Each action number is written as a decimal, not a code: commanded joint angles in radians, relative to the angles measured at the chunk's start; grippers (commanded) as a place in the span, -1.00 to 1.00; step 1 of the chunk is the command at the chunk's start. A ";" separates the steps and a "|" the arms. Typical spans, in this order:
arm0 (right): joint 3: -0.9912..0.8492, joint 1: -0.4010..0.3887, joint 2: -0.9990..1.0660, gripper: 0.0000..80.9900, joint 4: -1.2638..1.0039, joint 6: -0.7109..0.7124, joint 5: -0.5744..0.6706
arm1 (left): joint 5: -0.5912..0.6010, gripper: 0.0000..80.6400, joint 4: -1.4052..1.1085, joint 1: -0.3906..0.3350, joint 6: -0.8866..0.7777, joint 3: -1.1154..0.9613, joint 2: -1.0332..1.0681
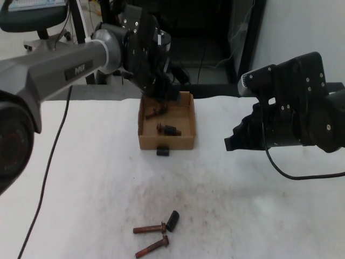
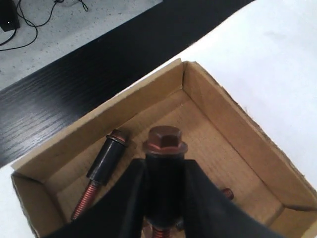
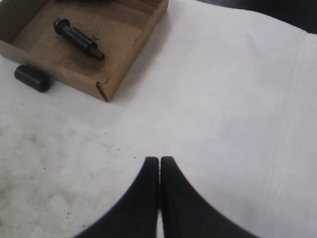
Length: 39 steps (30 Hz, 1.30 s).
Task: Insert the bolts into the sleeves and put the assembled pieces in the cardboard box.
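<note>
Over the open brown cardboard box (image 1: pixel 166 141), the L gripper (image 2: pixel 165 171) hangs w/ its fingers clamped on a black cylindrical sleeve w/ a copper hex-head bolt through it (image 2: pixel 165 143). On the box floor beside it lies a second sleeved bolt (image 2: pixel 106 163). A third assembled piece (image 3: pixel 78 38) lies nearer the box's front wall. Just outside that wall sits a loose black sleeve (image 1: pixel 163 152) on the white bench cloth (image 1: pixel 259 205). The R gripper (image 3: pixel 159 163) is off to the box's right above bare cloth, fingers pressed together w/ nothing between. Near the bench's front lie two bare copper bolts (image 1: pixel 150 229) (image 1: pixel 152 247), w/ another black sleeve (image 1: pixel 172 220) just beside them.
</note>
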<state>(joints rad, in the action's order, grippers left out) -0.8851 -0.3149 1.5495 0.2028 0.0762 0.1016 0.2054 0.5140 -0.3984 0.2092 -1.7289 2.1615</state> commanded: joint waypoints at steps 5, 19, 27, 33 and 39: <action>-0.008 -0.002 -0.006 -0.98 0.003 -0.003 0.009 | -0.003 -0.99 -0.016 -0.004 -0.007 -0.010 0.004; -0.008 -0.002 -0.006 -0.98 0.003 -0.003 0.009 | -0.003 -0.13 -0.059 -0.004 0.000 -0.011 0.004; -0.008 -0.002 -0.006 -0.98 0.024 -0.001 0.009 | -0.011 -0.37 -0.027 -0.004 -0.032 -0.018 -0.027; -0.008 -0.002 -0.006 -0.98 0.018 -0.001 0.056 | -0.011 -1.00 0.024 0.000 0.016 -0.018 -0.170; -0.008 -0.033 -0.006 -0.98 0.018 0.105 0.304 | -0.138 -1.00 0.241 -0.001 0.128 -0.014 -0.305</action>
<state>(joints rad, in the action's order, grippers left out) -0.8851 -0.3304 1.5495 0.2255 0.1421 0.3321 0.1081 0.7017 -0.3984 0.3061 -1.7400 1.8762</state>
